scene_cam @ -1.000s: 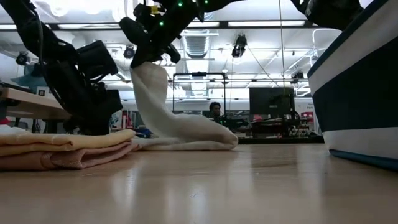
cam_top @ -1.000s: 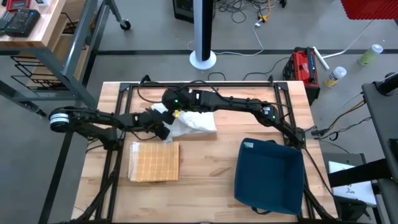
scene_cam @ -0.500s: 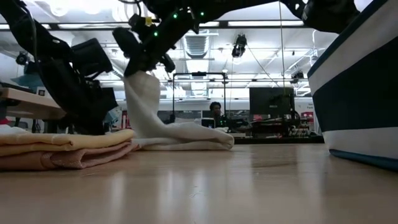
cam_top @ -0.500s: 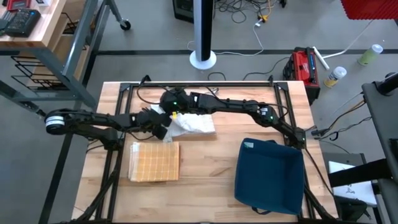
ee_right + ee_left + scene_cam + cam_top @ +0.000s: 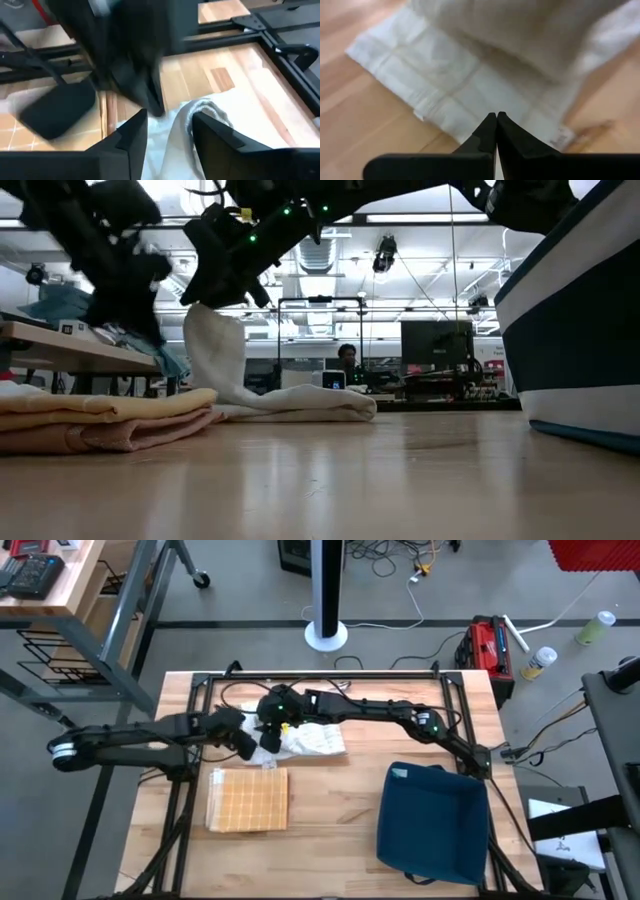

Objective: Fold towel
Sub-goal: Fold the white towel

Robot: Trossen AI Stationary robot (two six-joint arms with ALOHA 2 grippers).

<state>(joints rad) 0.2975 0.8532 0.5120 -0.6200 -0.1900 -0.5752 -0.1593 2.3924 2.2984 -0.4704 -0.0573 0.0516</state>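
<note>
The white towel (image 5: 313, 740) lies on the wooden tabletop (image 5: 330, 830) toward its far side, roughly midway across; most of it rests flat in a loose fold, while its left end rises in a tall upright hump (image 5: 215, 350), as the low view shows; the right gripper (image 5: 272, 732) hangs directly over that raised end, its arm reaching in from the right edge of the tabletop; in the right wrist view its jaws stand parted, with the rounded top of the towel's fold (image 5: 202, 111) lying between the two dark fingers (image 5: 129, 137), and whether the cloth touches either finger I cannot tell; the left gripper (image 5: 243, 743) sits just left of the towel, near the right one, its arm stretched in from the left side; its jaws are pressed together with nothing between them, the closed tips pointing down at the flat part of the towel (image 5: 445, 85), where a small label (image 5: 563, 136) shows at the hem; a folded tan checked towel (image 5: 247, 799) lies nearer the front edge, left of centre, apart from the white one; a dark blue bin (image 5: 432, 822) stands on the right part of the tabletop, well apart from both towels.
</note>
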